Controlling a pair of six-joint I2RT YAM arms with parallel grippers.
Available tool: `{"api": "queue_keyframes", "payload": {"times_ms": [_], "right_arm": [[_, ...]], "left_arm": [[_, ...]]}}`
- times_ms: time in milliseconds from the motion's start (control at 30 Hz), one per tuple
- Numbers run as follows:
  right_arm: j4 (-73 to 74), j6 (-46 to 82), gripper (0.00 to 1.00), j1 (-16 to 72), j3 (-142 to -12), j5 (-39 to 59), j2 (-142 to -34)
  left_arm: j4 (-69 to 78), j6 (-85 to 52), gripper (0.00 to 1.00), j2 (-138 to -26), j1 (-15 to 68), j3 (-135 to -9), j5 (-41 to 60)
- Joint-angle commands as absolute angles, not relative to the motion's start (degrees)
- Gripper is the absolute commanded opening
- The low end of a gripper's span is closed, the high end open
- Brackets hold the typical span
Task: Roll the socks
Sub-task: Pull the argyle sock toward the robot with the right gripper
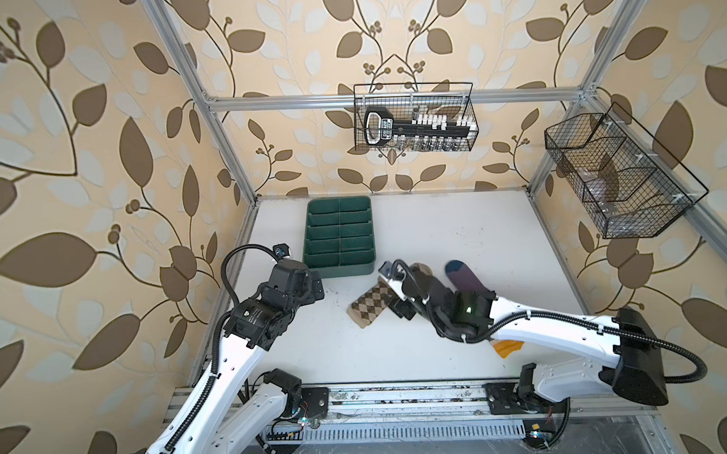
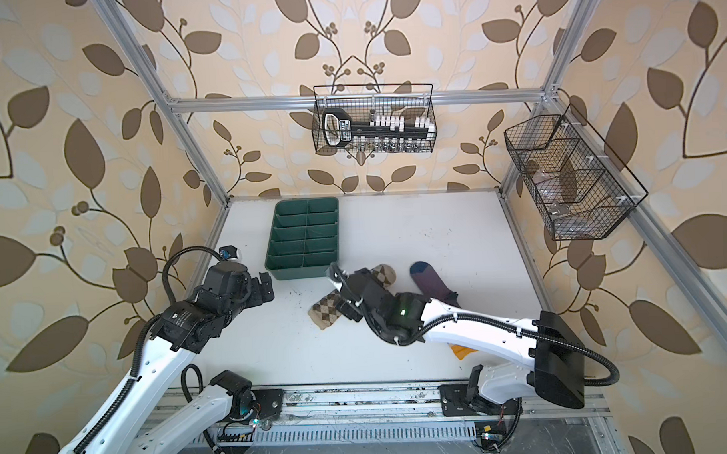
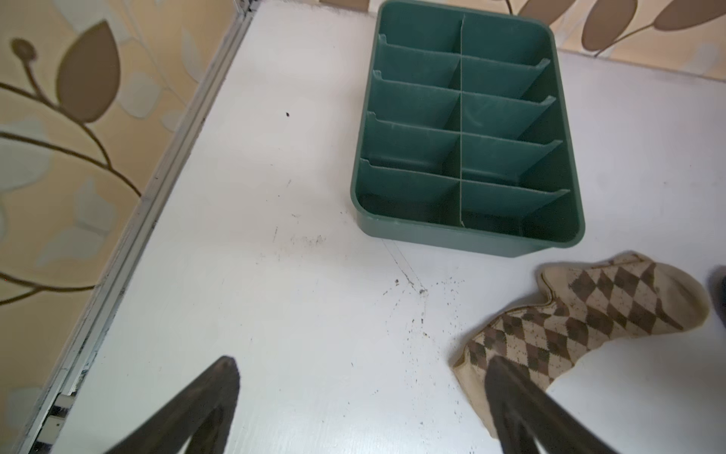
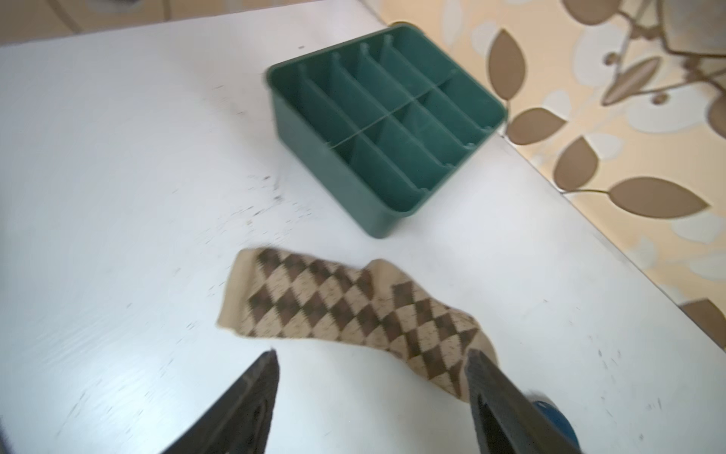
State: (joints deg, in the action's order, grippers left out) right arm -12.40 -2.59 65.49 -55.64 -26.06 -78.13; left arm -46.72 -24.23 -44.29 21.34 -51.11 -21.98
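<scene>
1. Plainly, the rolling has not begun as far as these views show: both socks lie unrolled on the white table (image 1: 457, 233).
2. The tan argyle sock (image 1: 369, 307) lies flat with a bend at the heel, just below the centre of both top views. It is near the front wall of the green tray (image 1: 339, 273) but apart from it. The right arm covers its middle part there.
3. The purple sock (image 1: 465, 279) lies just right of the argyle one, with its blue toe pointing up the frame. Its orange cuff (image 1: 508, 347) peeks out under the right arm, lower right of centre. The arm hides the stretch between, so I cannot tell whether the two socks touch.
4. The right gripper (image 4: 372, 353) hovers over the argyle sock with its jaws spread and nothing pinched between them. In the right wrist view one finger overlaps the foot end, but it is well above the sock and not touching it.
5. The left gripper (image 3: 363, 361) sits left of centre in both top views, beside the tray's lower left corner. Its jaws are wide apart and hold nothing, and it is clear of the sock.
6. My judgement is that nearly everything remains: the socks must be straightened or laid together, then rolled from one end. No sock is in the tray.
</scene>
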Motion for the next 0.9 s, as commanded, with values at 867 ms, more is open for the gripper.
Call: {"api": "queue_keyframes", "payload": {"times_ms": [867], "right_arm": [[-2.4,1.2,0.63,63.1,-67.6,-3.3,-112.7]], "left_arm": [[-50.2,-22.0,0.99,-31.4,21.4,-53.4,-20.5]]}}
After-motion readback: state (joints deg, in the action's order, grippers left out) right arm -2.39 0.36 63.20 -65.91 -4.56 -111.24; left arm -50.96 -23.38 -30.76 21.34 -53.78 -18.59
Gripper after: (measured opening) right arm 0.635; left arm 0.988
